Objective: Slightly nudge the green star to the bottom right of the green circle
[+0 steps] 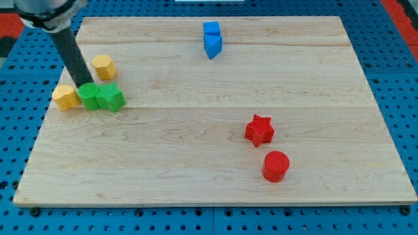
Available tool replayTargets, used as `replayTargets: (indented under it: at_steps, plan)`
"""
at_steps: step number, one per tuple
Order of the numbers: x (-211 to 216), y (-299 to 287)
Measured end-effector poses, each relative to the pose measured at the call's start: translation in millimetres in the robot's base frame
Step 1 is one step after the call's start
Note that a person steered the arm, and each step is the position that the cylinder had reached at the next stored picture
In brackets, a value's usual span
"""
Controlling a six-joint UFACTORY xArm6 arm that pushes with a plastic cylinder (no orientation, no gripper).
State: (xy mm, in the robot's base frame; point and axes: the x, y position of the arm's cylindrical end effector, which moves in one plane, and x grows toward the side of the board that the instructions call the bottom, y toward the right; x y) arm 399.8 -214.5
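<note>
Near the board's left edge we see my tip touching the top of the green circle. The green star touches that circle's right side, and a yellow block its left. The rod carries no jaws.

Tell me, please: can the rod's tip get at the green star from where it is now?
Probably yes. My tip sits at the top edge of the green circle, and the green star touches that circle on the view's right. The star's top side looks free.
</note>
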Motion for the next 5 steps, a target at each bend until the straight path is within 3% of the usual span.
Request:
replayTargets:
  at_steps: [5]
  plan:
    - [18,93]
